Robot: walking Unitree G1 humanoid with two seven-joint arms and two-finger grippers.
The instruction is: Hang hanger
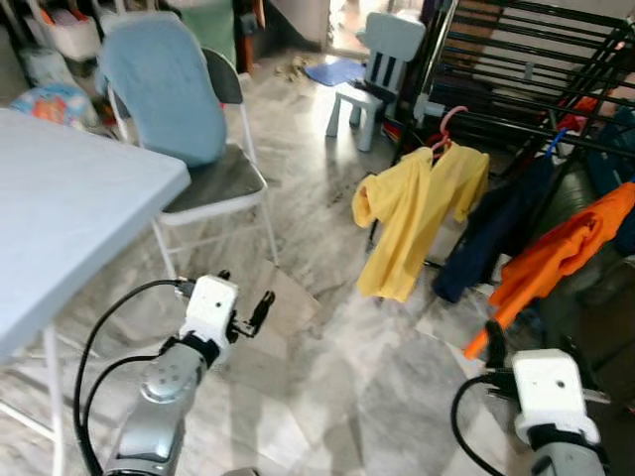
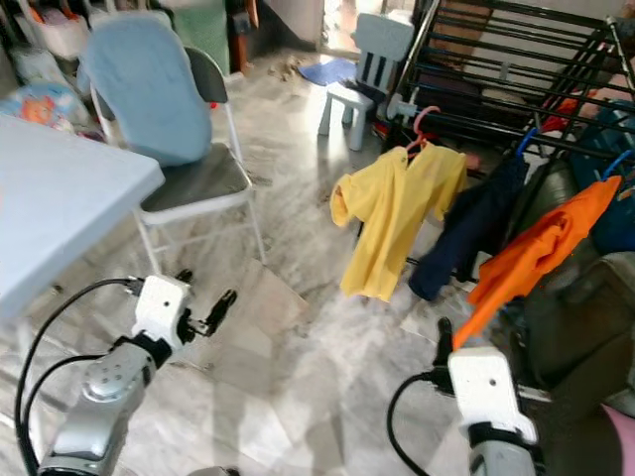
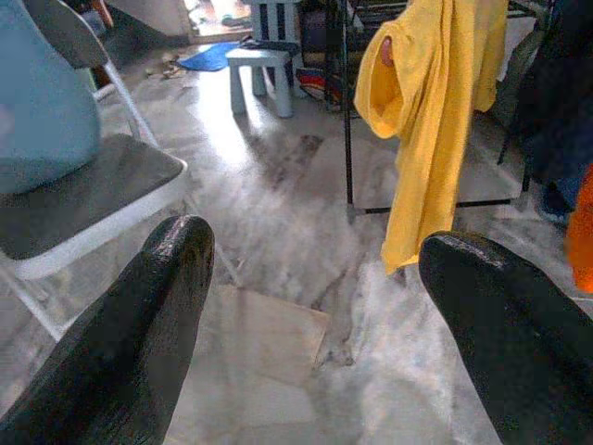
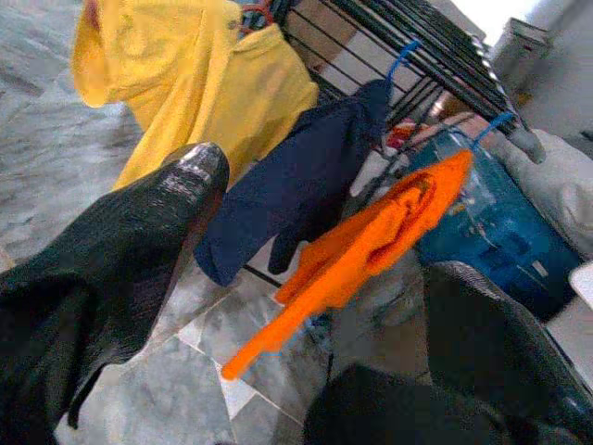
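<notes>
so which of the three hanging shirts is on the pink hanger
The yellow shirt, leftmost on the black drying rack. Its hanger hook is pink, while the navy shirt and orange shirt hang from blue hooks.

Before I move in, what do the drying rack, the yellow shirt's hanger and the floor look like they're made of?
Drying rack: thin black rods, likely painted or coated metal.
Yellow shirt: soft matte fabric, draping in folds; its pink hanger looks like smooth plastic, though a coated wire is possible.
Floor: grey veined tiles with visible joints and a sheen, probably polished marble or marble-look tile.
</notes>
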